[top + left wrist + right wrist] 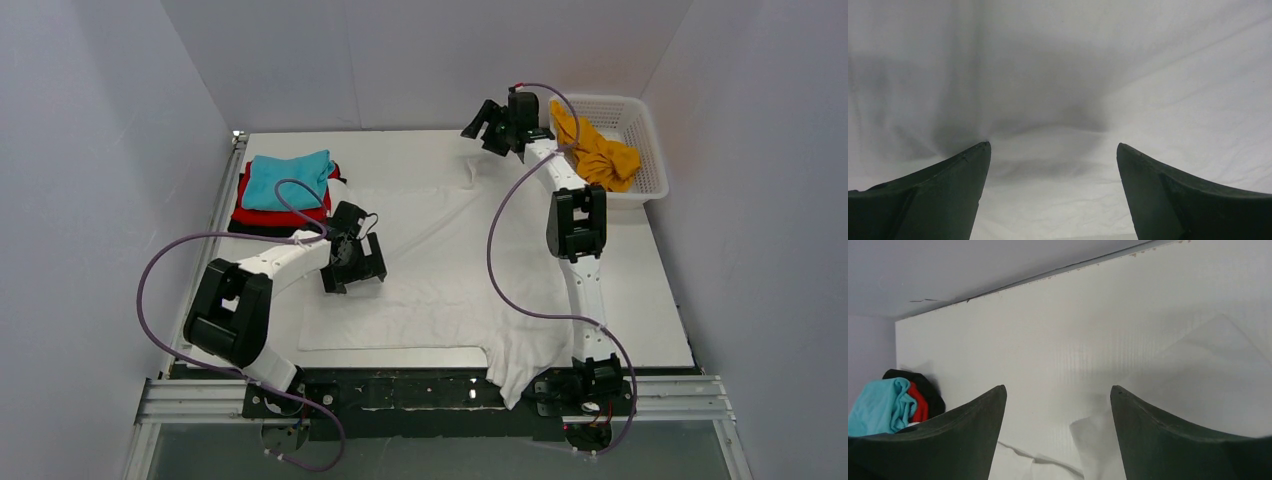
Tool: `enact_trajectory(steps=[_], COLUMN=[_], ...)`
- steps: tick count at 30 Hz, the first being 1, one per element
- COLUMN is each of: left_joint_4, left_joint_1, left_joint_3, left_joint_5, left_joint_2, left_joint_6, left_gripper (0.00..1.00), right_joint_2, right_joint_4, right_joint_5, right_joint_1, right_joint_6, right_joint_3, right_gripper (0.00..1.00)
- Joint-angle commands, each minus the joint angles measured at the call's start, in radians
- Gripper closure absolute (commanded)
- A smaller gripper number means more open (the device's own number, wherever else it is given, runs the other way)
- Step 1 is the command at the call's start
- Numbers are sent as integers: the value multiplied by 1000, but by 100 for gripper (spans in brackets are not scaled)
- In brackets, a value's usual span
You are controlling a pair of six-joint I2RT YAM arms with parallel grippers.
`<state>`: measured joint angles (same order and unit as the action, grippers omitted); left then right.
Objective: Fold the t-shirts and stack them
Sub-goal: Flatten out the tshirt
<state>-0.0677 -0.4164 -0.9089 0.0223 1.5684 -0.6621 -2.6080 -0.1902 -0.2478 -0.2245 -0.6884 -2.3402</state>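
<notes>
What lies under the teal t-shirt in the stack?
A red t-shirt lies directly beneath the teal t-shirt, and a black t-shirt under that. Only their edges show; the rest is covered.

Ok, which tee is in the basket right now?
The orange-yellow t-shirt, bunched in the white lattice basket at far right. The white t-shirt lies spread on the table; the teal, red and black ones sit piled at far left.

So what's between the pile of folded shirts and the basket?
The big white t-shirt, spread out, plus the right arm and its open hand. The top view shows it.
</notes>
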Motion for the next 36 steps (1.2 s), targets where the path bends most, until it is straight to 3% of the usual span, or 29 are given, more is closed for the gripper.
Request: enact_trajectory(steps=[1, 7, 14, 19, 23, 36], left_joint_4=[136, 200, 230, 166, 106, 36], left_joint_1=[-1, -1, 21, 66, 141, 241], left_joint_3=[-2, -39, 18, 120, 156, 56], left_joint_5=[47, 132, 144, 97, 35, -22], left_joint_2=[-55, -103, -137, -151, -109, 77], left_joint_6=[21, 29, -9, -64, -87, -72], left_gripper=[2, 2, 2, 2, 2, 2], right_joint_2=[230, 574, 1047, 1279, 1247, 867], right_joint_4=[-174, -299, -437, -443, -326, -302], right_joint_5=[111, 189, 235, 301, 210, 237], right_joint_1=[5, 5, 3, 5, 44, 154], right_joint_6=[184, 236, 125, 56, 65, 97], right_joint_3=[15, 482, 1134, 1409, 1508, 1301], right_gripper=[15, 15, 16, 14, 13, 19])
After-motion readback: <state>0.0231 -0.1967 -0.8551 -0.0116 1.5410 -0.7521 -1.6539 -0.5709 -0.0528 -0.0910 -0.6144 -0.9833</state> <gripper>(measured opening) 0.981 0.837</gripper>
